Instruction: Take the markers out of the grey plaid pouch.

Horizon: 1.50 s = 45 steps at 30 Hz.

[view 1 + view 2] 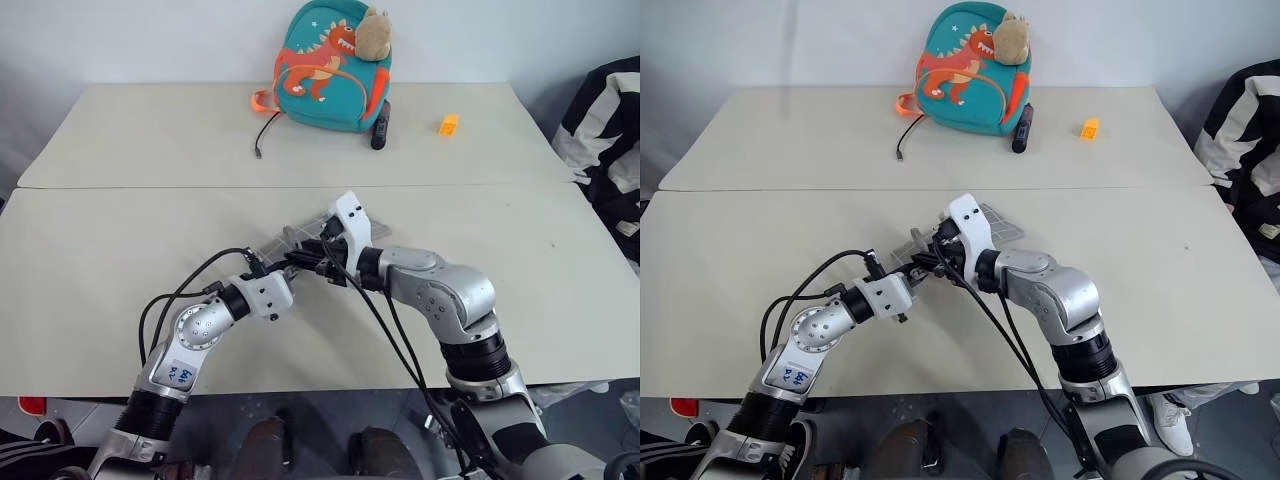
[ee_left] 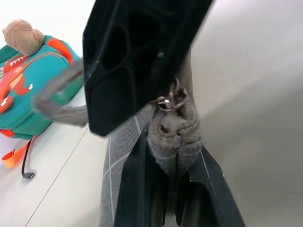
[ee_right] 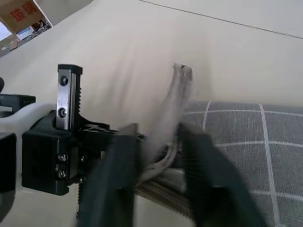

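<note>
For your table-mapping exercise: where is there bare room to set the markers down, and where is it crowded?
Free: the near table left of the left hand, and the stretch right of the right arm. Also the far table's left part, short of the teal backpack. Crowded: the middle, where both hands meet at the grey plaid pouch, and around the backpack, cable, black stick, orange block.

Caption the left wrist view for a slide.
Left pincer clamps the grey plaid pouch at its end by the zipper ring.

Both arms are showing silver-grey metal shells with black ribbed joint bands. Black cables are looping loose along each forearm. The left arm is wearing a small white sticker with blue handwriting. White housings are capping both wrists, and the right arm is looking bulkier.
</note>
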Tool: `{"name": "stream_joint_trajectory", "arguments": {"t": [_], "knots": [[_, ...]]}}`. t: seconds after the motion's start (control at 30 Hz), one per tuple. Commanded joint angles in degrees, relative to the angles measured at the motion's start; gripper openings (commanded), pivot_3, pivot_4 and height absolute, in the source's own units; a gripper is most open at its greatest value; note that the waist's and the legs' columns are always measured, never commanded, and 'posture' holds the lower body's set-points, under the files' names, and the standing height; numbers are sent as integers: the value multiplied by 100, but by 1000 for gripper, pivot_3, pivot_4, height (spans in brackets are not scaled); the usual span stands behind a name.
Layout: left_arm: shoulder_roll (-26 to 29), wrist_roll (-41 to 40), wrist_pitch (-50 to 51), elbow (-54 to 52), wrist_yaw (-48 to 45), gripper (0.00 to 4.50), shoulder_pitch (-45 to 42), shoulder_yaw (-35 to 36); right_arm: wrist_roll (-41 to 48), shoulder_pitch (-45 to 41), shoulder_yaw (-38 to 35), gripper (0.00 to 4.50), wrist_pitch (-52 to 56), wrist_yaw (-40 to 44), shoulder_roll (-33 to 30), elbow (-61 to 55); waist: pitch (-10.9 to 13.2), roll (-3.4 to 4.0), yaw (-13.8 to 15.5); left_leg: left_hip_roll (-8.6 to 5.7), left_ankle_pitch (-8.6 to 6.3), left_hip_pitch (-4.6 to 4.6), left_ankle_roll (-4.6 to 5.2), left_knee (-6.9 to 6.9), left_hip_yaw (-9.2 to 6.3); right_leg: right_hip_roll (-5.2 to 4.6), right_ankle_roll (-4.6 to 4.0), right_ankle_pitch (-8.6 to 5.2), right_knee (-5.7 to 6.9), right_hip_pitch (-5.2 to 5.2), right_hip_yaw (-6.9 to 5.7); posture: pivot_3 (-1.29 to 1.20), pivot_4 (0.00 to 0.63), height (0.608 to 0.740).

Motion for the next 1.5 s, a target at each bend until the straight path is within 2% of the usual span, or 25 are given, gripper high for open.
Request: {"name": "stream_joint_trajectory", "arguments": {"t": [0.03,0.17,0.23,0.43,0.7,0.83,0.93,1.17,1.27,1.5], "knots": [[-27,-85,-26,-254,41,0,25,-13,81,-48,-130,33,-51,46,-25,-94,0,0,0,0,0,0,0,0,0,0,0,0,0,0,0,0,150,740],[-142,-523,66,-337,-30,0,82,135,84,-53,-280,33,-268,45,-15,-80,0,0,-1,0,0,0,0,-1,1,0,0,0,0,-1,1,0,150,740],[-346,-1301,357,-501,-143,0,157,408,95,-65,-399,33,-379,59,-53,-81,0,0,-1,1,0,-2,1,0,1,-1,0,0,-1,-1,1,0,150,740],[-241,-2577,600,-702,-732,0,307,930,-15,-85,-785,33,-849,124,-436,210,0,-1,-4,2,0,-4,0,1,0,1,-1,0,-2,0,-1,0,150,740],[123,-3288,800,-560,-1249,0,388,1497,-232,-186,-1145,33,-1516,256,-1095,843,0,-1,-3,2,1,-4,2,4,4,1,-1,0,-3,-1,0,0,150,740],[200,-3931,1215,-608,-1575,0,423,1709,-393,-149,-1230,33,-1836,378,-1490,1248,0,-1,-1,2,1,-4,3,4,6,2,-1,0,-4,0,0,0,150,740],[282,-4212,1510,-662,-1875,0,468,1725,-395,-156,-1268,33,-1932,397,-1546,1356,0,-1,-3,3,1,-4,3,4,6,2,-1,0,-4,0,1,0,150,740],[357,-4205,1727,-554,-2026,0,465,1749,-9,-95,-1240,33,-1954,767,-1428,940,0,-1,-6,6,1,-4,3,4,8,5,-1,0,-5,0,3,0,150,740],[317,-4158,1792,-576,-2012,0,419,1730,249,-11,-1307,632,-1872,975,-1439,730,0,-1,-3,6,1,-5,3,4,8,4,-1,0,-6,1,3,0,150,740],[284,-4145,1912,-514,-2003,0,334,1731,591,-169,-1600,2911,-2125,1238,-1516,441,0,-1,3,6,0,-5,5,5,7,2,-1,1,-7,2,3,0,150,740]]}}
